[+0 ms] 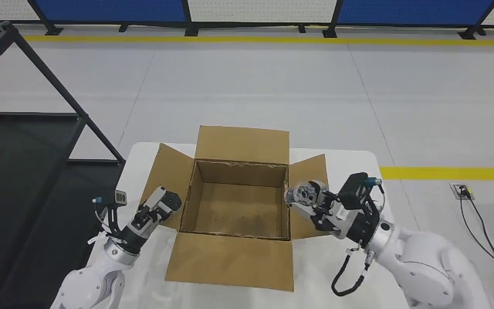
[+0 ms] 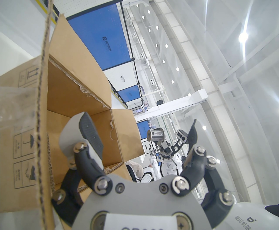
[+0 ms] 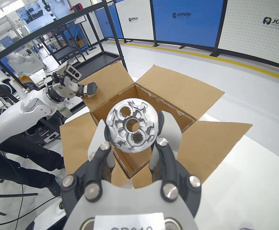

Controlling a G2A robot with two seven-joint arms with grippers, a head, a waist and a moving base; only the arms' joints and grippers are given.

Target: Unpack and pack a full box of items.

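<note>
An open cardboard box (image 1: 239, 208) stands on the white table (image 1: 363, 166) with all its flaps spread out. My right gripper (image 1: 307, 193) hovers over the box's right wall, shut on a round silver metal part (image 3: 131, 125) with several holes and cast ribs. The same metal part (image 2: 155, 135) shows far off in the left wrist view. My left gripper (image 1: 164, 202) hangs beside the left flap, open and empty; its fingers (image 2: 90, 132) are spread wide by the flap's edge. The left gripper (image 3: 90, 88) also shows beyond the cardboard box (image 3: 202, 139) in the right wrist view.
A black metal frame (image 1: 73, 116) rises at the table's left side. Beyond the table lies a grey floor with yellow lines (image 1: 432, 172) and blue and white partition panels (image 3: 185, 19) behind it. The box's front flap (image 1: 231, 263) overhangs toward the table's near edge.
</note>
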